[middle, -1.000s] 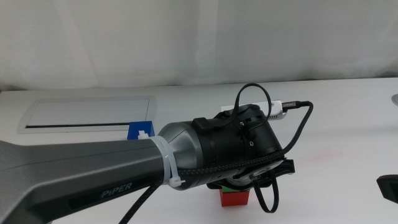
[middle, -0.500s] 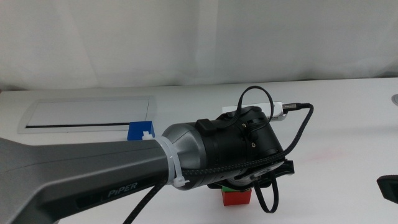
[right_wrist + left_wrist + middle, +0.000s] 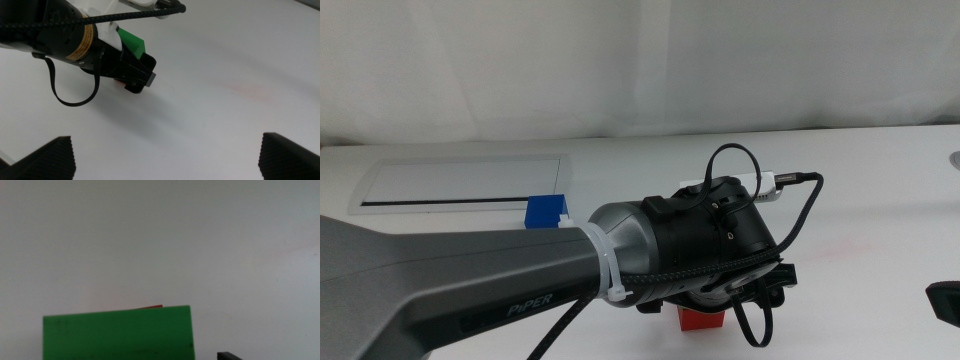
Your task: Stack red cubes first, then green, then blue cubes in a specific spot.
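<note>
The right tool's two dark jaws stand wide apart over the white bench. Well ahead of them, the left tool lets go of the green cube, a red sliver showing beneath it.

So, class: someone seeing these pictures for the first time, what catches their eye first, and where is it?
The big grey left arm sweeps in from the left, its left gripper low over the red cube near the front of the white table. The green cube sits on top of the red one. The blue cube waits behind the arm; the right gripper idles at the right edge, open.
</note>
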Tool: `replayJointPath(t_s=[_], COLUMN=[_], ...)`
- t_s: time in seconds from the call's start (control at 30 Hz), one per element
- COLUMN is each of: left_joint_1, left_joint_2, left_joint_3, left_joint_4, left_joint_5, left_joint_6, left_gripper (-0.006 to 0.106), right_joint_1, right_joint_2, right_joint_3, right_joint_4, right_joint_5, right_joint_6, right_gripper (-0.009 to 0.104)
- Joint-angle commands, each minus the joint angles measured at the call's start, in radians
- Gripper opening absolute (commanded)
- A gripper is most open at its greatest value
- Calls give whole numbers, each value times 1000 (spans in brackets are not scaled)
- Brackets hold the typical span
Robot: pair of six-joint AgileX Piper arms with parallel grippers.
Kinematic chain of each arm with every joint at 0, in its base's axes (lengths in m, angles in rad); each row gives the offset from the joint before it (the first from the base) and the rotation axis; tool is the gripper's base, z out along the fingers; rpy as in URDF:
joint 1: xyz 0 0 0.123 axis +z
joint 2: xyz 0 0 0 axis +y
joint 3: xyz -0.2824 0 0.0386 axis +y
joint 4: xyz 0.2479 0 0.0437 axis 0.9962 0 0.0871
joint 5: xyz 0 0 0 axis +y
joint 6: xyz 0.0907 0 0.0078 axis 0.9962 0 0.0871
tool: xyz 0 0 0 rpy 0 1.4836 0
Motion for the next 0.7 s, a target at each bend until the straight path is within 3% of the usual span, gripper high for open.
replayJointPath(t_s=[0.0,0.2,0.4,0.67], left_joint_1=[2,2,12,183], left_joint_2=[-3,-52,-186,-454], left_joint_3=[0,0,0,0], left_joint_4=[-7,2,98,94], left_joint_5=[4,4,24,164], left_joint_6=[-23,-3,40,278], left_gripper=[93,91,91,91], right_joint_1=[-3,-3,-3,-3], right_joint_2=[-5,-5,-5,-5], right_joint_3=[2,2,2,2], right_joint_4=[-2,-2,-8,-8], right_joint_5=[-2,-7,-3,-1], right_joint_6=[-6,-6,-6,-6], right_gripper=[102,102,102,102])
